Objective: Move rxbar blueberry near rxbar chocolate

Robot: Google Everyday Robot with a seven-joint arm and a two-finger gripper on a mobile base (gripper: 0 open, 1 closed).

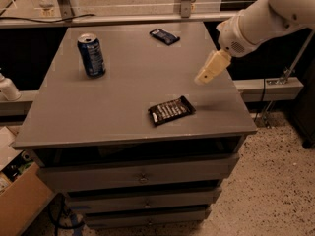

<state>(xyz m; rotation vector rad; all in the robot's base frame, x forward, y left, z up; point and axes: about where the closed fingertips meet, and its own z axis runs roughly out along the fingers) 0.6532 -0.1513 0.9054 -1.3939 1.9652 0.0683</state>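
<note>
The rxbar blueberry (pixel 164 36), a small dark navy bar, lies flat at the far edge of the grey table (pixel 118 100), right of its middle. The rxbar chocolate (pixel 171 110), black with rows of white lettering, lies near the table's front edge, right of centre. My gripper (pixel 204 76) hangs from the white arm (pixel 261 18) above the right part of the table. It points down and to the left. It is between the two bars, to their right, and holds nothing that I can see.
A blue soda can (pixel 91 55) stands upright at the table's back left. Drawers (pixel 142 176) sit under the tabletop. A cardboard box (pixel 22 208) is on the floor at the lower left. A rail (pixel 268 87) runs along the right.
</note>
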